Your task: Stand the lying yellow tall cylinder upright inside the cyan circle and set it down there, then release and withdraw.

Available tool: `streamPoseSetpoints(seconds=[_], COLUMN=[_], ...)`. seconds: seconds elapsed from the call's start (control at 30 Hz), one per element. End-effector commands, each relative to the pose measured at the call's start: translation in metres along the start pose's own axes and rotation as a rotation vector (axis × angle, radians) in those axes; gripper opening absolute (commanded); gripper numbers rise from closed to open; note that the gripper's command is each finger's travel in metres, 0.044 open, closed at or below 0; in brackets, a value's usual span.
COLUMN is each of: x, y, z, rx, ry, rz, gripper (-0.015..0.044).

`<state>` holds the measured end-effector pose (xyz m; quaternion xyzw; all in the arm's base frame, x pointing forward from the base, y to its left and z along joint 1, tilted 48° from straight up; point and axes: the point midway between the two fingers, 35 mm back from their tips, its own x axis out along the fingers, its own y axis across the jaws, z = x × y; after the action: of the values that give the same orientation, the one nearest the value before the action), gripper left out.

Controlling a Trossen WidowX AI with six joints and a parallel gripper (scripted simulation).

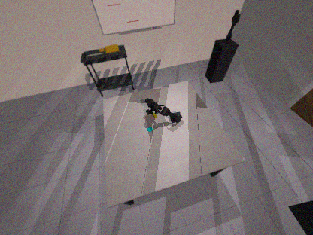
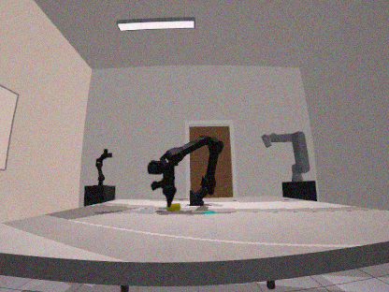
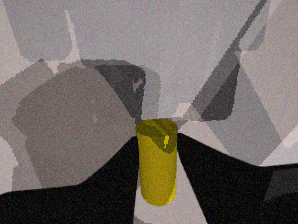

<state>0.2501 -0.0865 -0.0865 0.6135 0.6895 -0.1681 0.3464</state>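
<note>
One yellow tall cylinder point(image 3: 157, 161) is seen lying on the desk point(image 2: 262, 234), and the hand point(image 3: 156, 165) is lowered onto it with a dark finger point(image 3: 112, 182) pressed to each of its long sides. The hand is thus clamped on the cylinder, which is still flat on the desk surface. In the exterior view the arm point(image 2: 206, 154) is arched up and over, with the hand point(image 2: 169, 198) pointed straight down at the yellow cylinder point(image 2: 173, 206). The cyan circle point(image 2: 208, 212) is marked on the desk a little to the side of the cylinder, apart from it. From the top view the circle point(image 1: 150, 129) is seen just beside the hand, with the cylinder point(image 1: 154, 115) largely hidden under the arm.
</note>
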Motion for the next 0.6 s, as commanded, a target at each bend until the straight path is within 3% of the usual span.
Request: streamPoseSetpoints(seconds=[0.0,0.57], x=[0.001,-0.050], y=[0.000,0.003], z=[0.000,0.004], rx=[0.006,0.008], ry=[0.003,-0.002], rz=[0.002,0.001], gripper=[0.0105,0.0105])
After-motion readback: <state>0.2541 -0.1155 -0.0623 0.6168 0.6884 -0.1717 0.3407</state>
